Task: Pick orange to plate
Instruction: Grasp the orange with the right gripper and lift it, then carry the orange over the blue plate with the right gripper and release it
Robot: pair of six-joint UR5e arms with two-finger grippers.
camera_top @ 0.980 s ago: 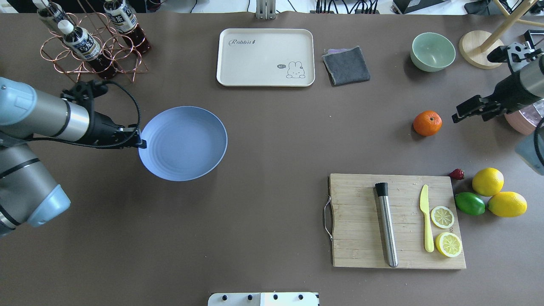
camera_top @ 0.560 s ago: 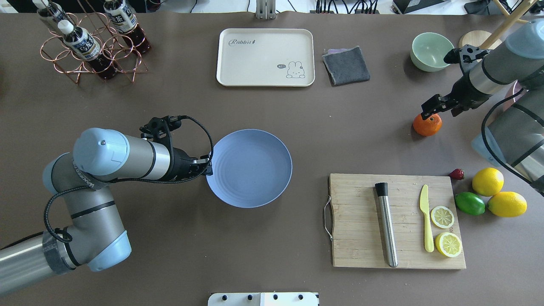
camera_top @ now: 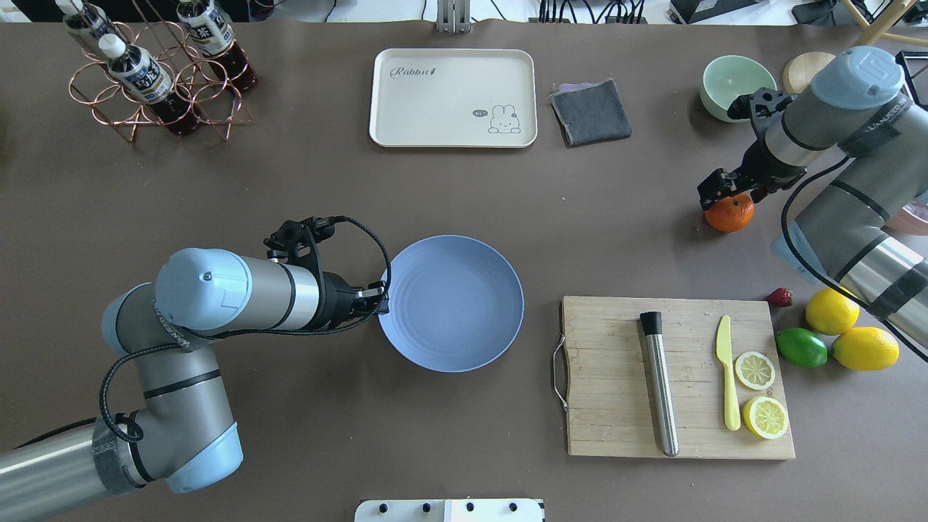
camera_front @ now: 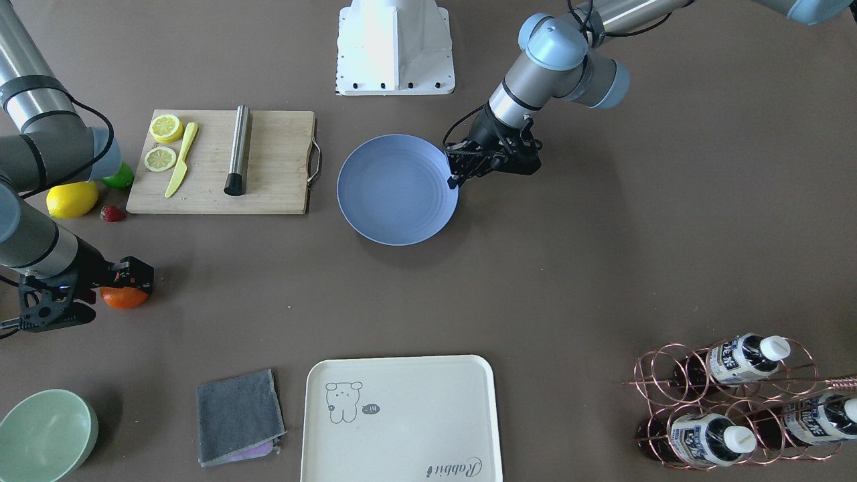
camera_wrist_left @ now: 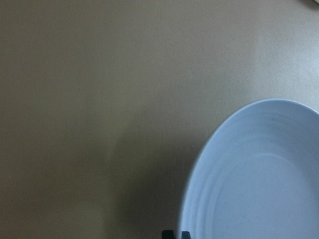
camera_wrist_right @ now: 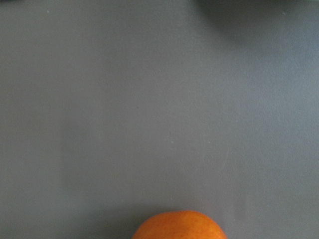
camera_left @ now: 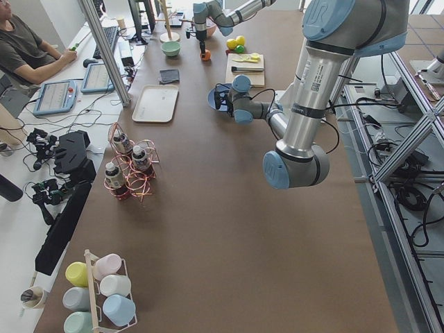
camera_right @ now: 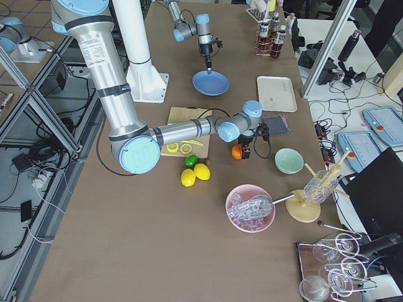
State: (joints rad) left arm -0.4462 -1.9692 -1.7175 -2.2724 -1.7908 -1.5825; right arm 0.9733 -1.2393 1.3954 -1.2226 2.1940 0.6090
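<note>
The orange (camera_top: 732, 217) rests on the brown table at the far right, also seen from the front (camera_front: 124, 298) and at the bottom edge of the right wrist view (camera_wrist_right: 179, 226). My right gripper (camera_top: 714, 190) hangs just over the orange's top, fingers apparently open around it. The periwinkle plate (camera_top: 457, 304) is held just above the table, mid-table, left of the cutting board. My left gripper (camera_top: 382, 304) is shut on the plate's left rim. In the left wrist view its fingertips (camera_wrist_left: 175, 234) show at the bottom beside the plate's (camera_wrist_left: 259, 184) rim.
A wooden cutting board (camera_top: 616, 377) carries a metal muddler, a yellow knife and lemon slices. Two lemons (camera_top: 832, 310), a lime and a strawberry lie to its right. At the back stand a cream tray (camera_top: 453, 98), grey cloth, green bowl (camera_top: 732, 87) and bottle rack (camera_top: 156, 76).
My left arm has carried the plate from the left side to mid-table, nearer the robot. My right arm has moved down and slightly across to sit over the orange.
</note>
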